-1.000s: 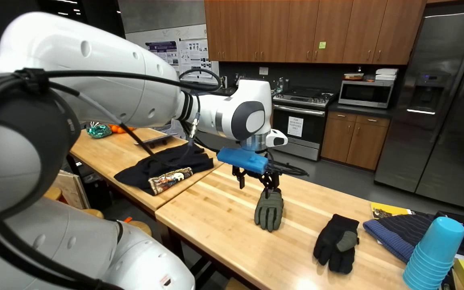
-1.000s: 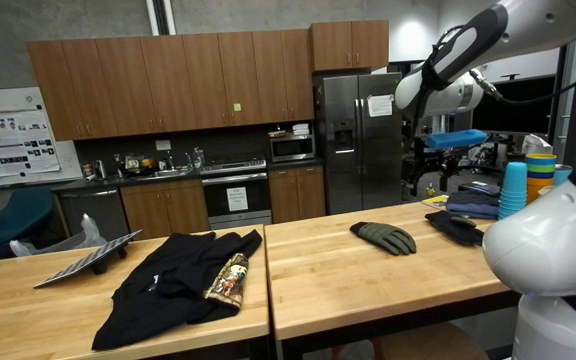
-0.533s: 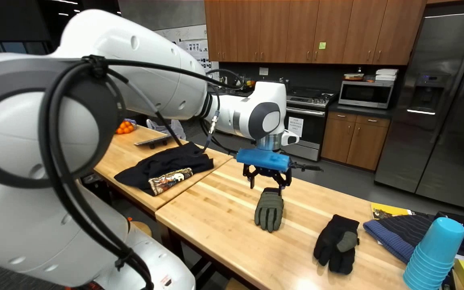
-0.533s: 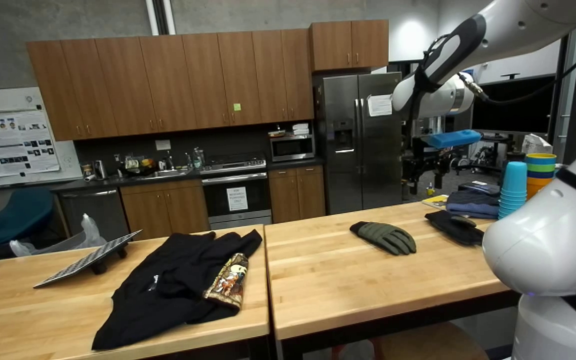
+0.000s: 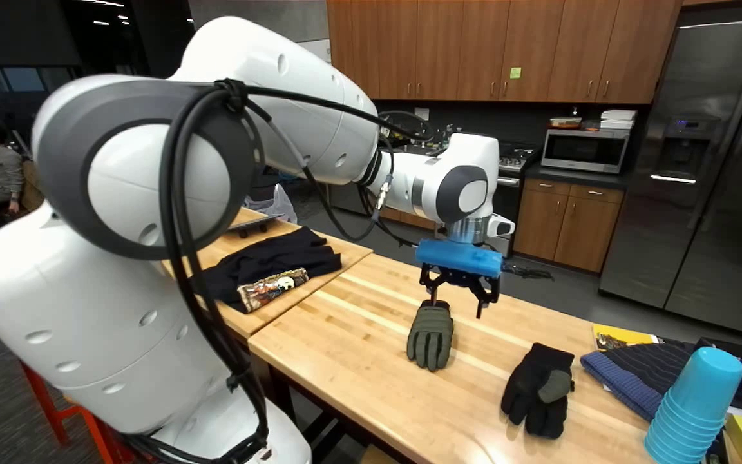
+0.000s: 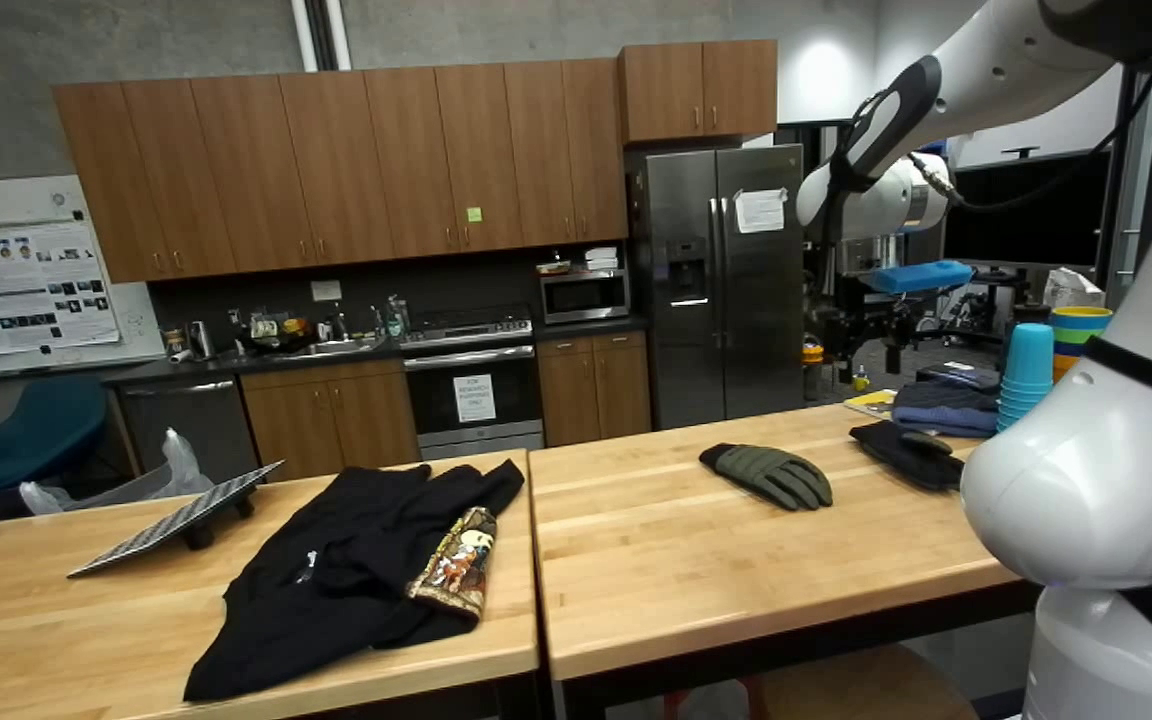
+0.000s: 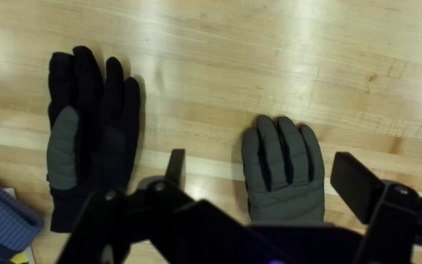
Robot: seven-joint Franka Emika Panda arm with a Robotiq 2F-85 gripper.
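Hovering gripper (image 5: 456, 309), spread wide, empty, green glove (image 7: 286, 198), cuff hidden in wrist view

Green glove (image 7: 284, 194): quilted back up, black cuff, lying flat below gripper (image 5: 456, 309), its fingers slightly spread; wrist view frames it between the two jaws, apart from both. Black glove (image 7: 99, 154): flat, palm up, green thumb laid along palm, off to one side, outside the jaws' span

Wrist view: close, facing down at gloves (image 7: 288, 201); both exterior views: farther, facing cabinets (image 6: 336, 165), sharing tabletop (image 6: 656, 545).
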